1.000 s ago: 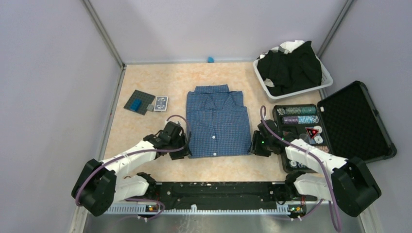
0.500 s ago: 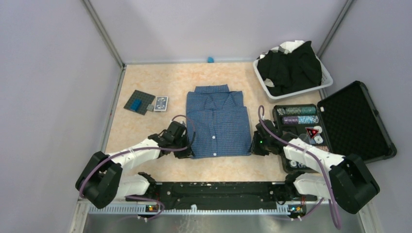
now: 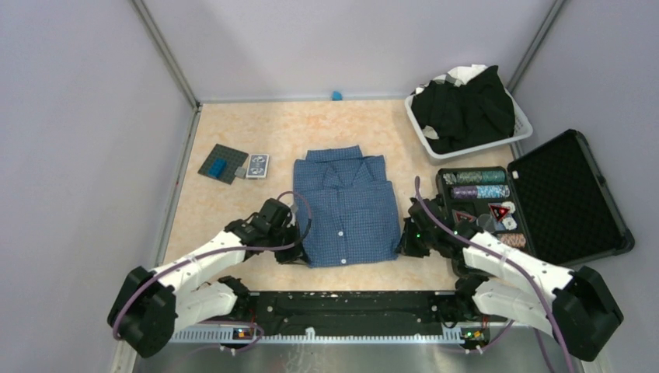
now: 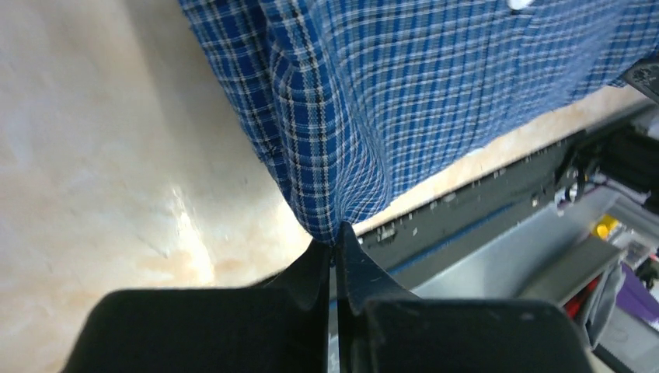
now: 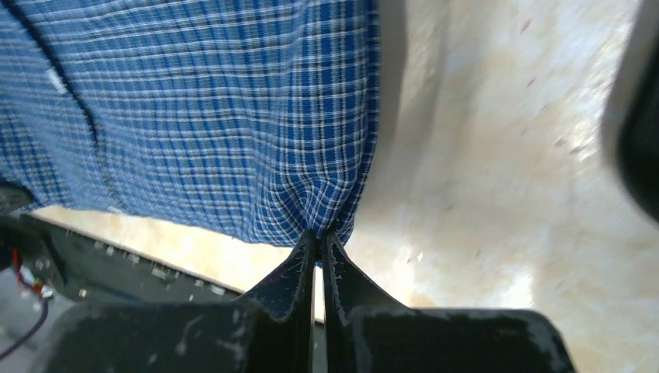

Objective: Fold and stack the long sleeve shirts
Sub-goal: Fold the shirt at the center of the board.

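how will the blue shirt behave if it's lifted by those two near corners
Probably floppy: the shirt bunches into a point at the left fingers and right fingers. Its middle will likely sag between them. Folded layers may slide apart.

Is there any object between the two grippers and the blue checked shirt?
Nothing visible. The left gripper and right gripper are each shut on a near corner of the blue fine-checked cloth shirt.

Blue checked shirt (image 3: 346, 203) lies folded, collar away; black shirts (image 3: 465, 109) heaped in basket (image 3: 429, 143).
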